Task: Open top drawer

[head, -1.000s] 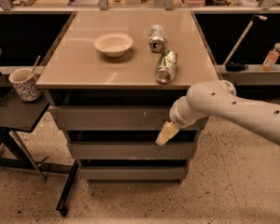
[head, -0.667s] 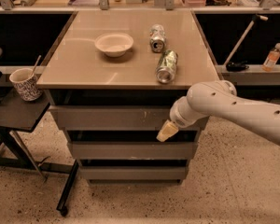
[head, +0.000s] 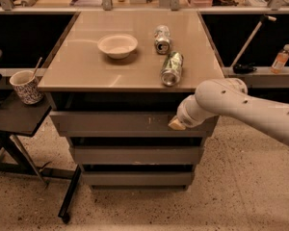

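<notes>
The top drawer (head: 111, 123) is the widest grey front under the tabletop, with small white scuff marks right of its centre. Its front stands slightly out from the cabinet, with a dark gap above it. My gripper (head: 176, 124) comes in from the right on a white arm and sits against the drawer front near its right end, just right of the scuffs. Only its tan tip shows. Two narrower grey drawer fronts (head: 135, 155) lie below.
On the tan tabletop (head: 77, 71) stand a white bowl (head: 117, 45) and two cans lying on their sides (head: 171, 67). A dark side table (head: 14, 114) at the left holds a patterned cup (head: 26, 86). A bottle (head: 281, 57) stands on the right shelf.
My gripper has partly closed, and its tip now shows on the top drawer's front instead of below its lower edge. The arm has stayed at about the same height.
</notes>
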Available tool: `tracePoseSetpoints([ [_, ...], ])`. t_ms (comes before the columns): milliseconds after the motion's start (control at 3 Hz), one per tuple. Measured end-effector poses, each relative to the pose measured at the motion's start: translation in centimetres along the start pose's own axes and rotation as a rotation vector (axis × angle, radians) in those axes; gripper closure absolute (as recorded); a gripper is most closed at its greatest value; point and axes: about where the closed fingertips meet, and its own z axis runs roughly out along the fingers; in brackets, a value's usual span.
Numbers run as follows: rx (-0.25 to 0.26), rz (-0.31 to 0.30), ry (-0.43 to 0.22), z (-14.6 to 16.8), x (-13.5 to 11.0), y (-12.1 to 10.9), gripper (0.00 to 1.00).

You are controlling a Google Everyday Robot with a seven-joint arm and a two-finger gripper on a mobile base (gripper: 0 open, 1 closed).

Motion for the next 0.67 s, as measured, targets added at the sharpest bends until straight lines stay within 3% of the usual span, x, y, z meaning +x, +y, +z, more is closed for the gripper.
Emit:
tracePoseSetpoints([
  [333, 0.0, 0.0, 0.0, -0.85, -0.16, -0.45, 0.89],
  [667, 0.0, 0.0, 0.0, -1.07, -0.25, -0.52, 1.0],
])
